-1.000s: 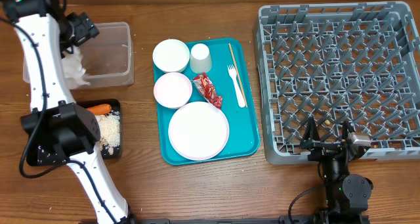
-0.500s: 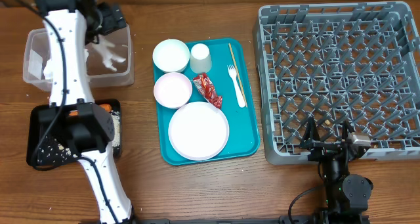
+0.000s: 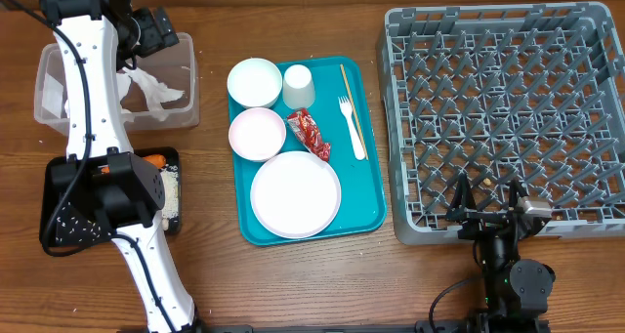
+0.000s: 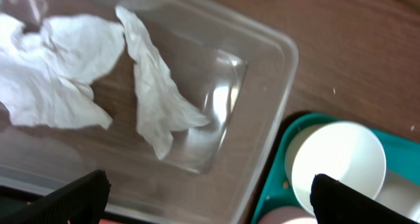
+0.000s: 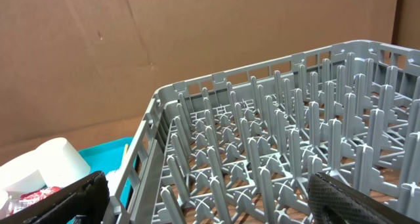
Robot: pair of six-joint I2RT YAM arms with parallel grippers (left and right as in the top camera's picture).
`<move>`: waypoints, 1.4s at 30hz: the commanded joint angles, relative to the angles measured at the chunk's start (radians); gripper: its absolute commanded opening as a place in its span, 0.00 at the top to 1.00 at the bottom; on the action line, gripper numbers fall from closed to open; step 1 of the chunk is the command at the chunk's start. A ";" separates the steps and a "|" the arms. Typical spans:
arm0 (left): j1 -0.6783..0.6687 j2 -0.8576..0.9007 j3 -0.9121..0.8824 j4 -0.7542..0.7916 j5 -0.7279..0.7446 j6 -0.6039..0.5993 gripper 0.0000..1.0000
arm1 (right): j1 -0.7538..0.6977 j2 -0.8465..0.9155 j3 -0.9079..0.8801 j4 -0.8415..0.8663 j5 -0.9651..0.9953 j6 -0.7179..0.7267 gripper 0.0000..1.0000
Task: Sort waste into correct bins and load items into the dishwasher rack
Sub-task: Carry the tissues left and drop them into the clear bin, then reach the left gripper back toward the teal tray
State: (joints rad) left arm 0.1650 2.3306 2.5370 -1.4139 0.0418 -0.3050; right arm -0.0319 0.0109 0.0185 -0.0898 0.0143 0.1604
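1. Crumpled white paper napkins (image 4: 79, 73): light, soft, lying in the clear plastic rectangular tub (image 4: 282, 60).
2. Shiny red wrapper (image 3: 310, 133), on the teal serving tray (image 3: 371, 177): thin, slippery; I judge a pinch on its crumpled edge best.
3. My left gripper (image 4: 207, 201) hangs spread, empty, above the tub; right gripper (image 5: 210, 201) likewise spread.

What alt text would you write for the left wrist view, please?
Crumpled white napkins lie in a clear tub. A white bowl sits on a teal tray at lower right; two open black fingers frame the bottom edge.
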 commanded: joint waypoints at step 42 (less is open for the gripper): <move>-0.659 0.004 -0.531 0.136 0.075 -0.485 0.03 | 0.005 -0.007 -0.010 0.006 0.002 -0.001 0.00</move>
State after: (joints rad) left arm -0.4934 2.3314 2.0396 -1.2980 0.1196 -0.7521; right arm -0.0319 0.0113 0.0185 -0.0898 0.0143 0.1604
